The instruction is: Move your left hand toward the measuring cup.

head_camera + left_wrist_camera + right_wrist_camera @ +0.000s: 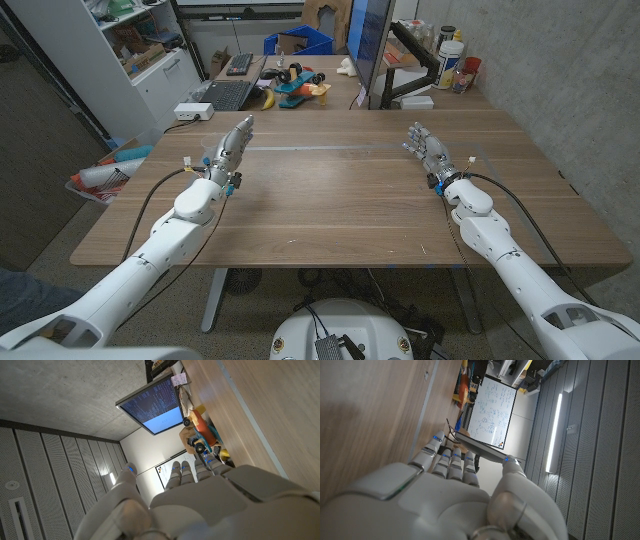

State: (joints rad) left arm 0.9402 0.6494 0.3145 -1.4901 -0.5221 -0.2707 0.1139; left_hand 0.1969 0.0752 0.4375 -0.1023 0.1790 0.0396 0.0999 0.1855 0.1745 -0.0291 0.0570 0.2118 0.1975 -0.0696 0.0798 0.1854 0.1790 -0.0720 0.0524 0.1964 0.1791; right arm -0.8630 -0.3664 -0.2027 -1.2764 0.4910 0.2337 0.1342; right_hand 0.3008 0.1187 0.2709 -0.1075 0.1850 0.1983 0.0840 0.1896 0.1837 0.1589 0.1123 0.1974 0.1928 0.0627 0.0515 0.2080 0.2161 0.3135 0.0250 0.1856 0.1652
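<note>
With no measuring cup visible on the table [340, 200], you hold your empty, straight-fingered left hand [230, 150] raised and sweep slowly.

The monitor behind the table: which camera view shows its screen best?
The left wrist view: the monitor faces that camera, its lit screen with rows of text plainly visible. The head view shows the monitor edge-on, only a sliver of screen. In the right wrist view I cannot tell it.

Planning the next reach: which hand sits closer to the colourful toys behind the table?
Left: the left hand lies just before the toys; the right hand is farther across the table.
</note>
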